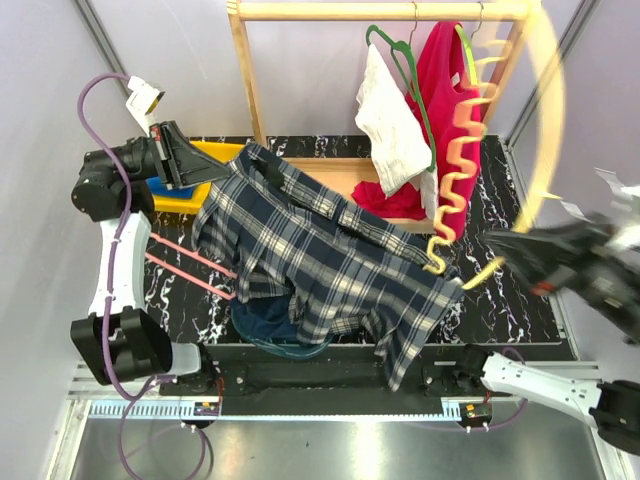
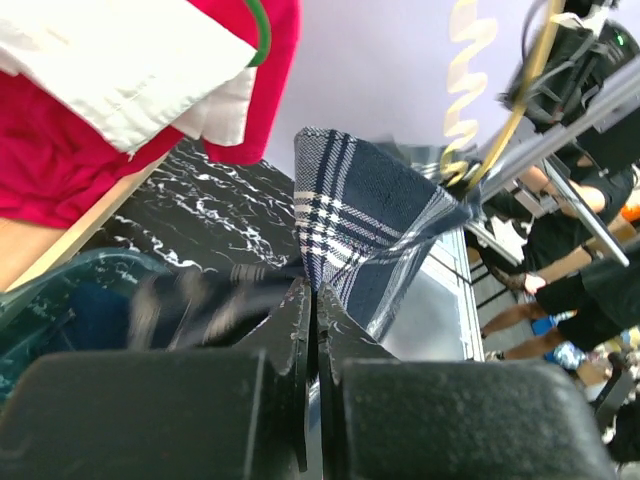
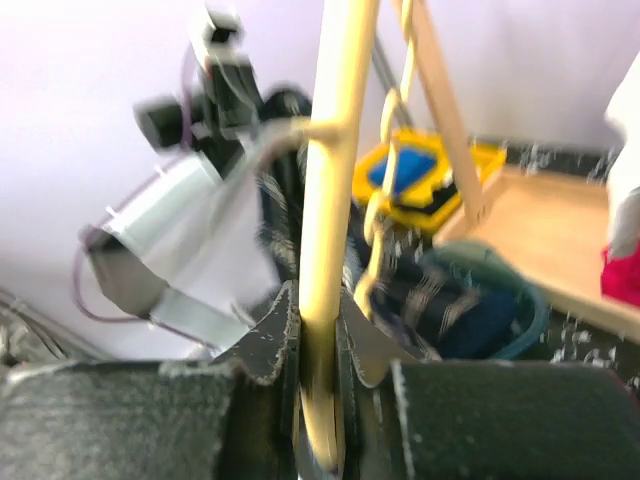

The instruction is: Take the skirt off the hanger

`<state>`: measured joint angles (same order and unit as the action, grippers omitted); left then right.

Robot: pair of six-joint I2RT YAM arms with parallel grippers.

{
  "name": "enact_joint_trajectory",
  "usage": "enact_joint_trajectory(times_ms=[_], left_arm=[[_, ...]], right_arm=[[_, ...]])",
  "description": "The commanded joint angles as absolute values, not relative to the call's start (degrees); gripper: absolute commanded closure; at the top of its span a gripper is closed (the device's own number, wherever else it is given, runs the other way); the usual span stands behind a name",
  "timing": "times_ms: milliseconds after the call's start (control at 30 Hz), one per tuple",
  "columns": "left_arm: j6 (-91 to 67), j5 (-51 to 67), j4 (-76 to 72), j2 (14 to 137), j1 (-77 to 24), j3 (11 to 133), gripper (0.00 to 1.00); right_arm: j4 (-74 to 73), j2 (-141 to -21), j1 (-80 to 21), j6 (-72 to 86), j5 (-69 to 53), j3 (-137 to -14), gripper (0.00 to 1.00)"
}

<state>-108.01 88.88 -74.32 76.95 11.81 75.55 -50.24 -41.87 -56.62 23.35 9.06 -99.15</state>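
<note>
The dark blue plaid skirt (image 1: 330, 250) is stretched across the table from upper left to lower right. My left gripper (image 1: 218, 168) is shut on its upper left edge; in the left wrist view the plaid cloth (image 2: 350, 210) runs out from between the closed fingers (image 2: 300, 310). The yellow hanger (image 1: 548, 130), blurred, has a spiral part (image 1: 460, 150) whose lower end meets the skirt's right corner. My right gripper (image 1: 505, 250) is shut on the hanger's yellow bar (image 3: 335, 180), which passes between its fingertips (image 3: 278, 325).
A wooden rack (image 1: 250, 70) stands at the back with a red garment (image 1: 445, 90) and a white garment (image 1: 390, 125) on a green hanger. A teal basin (image 1: 270, 335) of blue cloth lies under the skirt. A yellow tray (image 1: 195, 195) and a pink hanger (image 1: 185, 265) lie at left.
</note>
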Motion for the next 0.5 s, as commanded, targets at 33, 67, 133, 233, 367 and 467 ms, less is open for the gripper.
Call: enact_joint_trajectory(times_ms=[33, 67, 133, 233, 367, 467], left_arm=[[-108.6, 94.6, -95.0, 76.2, 13.7, 74.6, 1.00], [-108.8, 94.1, -95.0, 76.1, 13.7, 74.4, 1.00], [-109.0, 93.0, -95.1, 75.7, 12.4, 74.6, 1.00], [-109.9, 93.2, -95.1, 76.2, 9.2, 76.0, 1.00], [-109.4, 96.0, -95.4, 76.4, 1.0, 74.4, 1.00], [-109.2, 95.3, -95.4, 76.6, -3.2, 70.3, 1.00]], right_arm=[[-42.5, -32.0, -56.7, 20.7, 16.6, -100.7, 1.00], [-40.7, -31.0, -56.7, 20.7, 16.4, -99.2, 1.00], [-41.0, -32.5, -56.7, 20.9, 14.9, -98.0, 1.00], [-40.0, -36.3, -56.7, 21.1, 12.0, -96.5, 1.00], [-25.5, -38.6, -56.7, 17.1, 10.2, -90.6, 1.00], [-12.1, -45.4, -56.7, 13.4, 7.7, -86.9, 1.00]])
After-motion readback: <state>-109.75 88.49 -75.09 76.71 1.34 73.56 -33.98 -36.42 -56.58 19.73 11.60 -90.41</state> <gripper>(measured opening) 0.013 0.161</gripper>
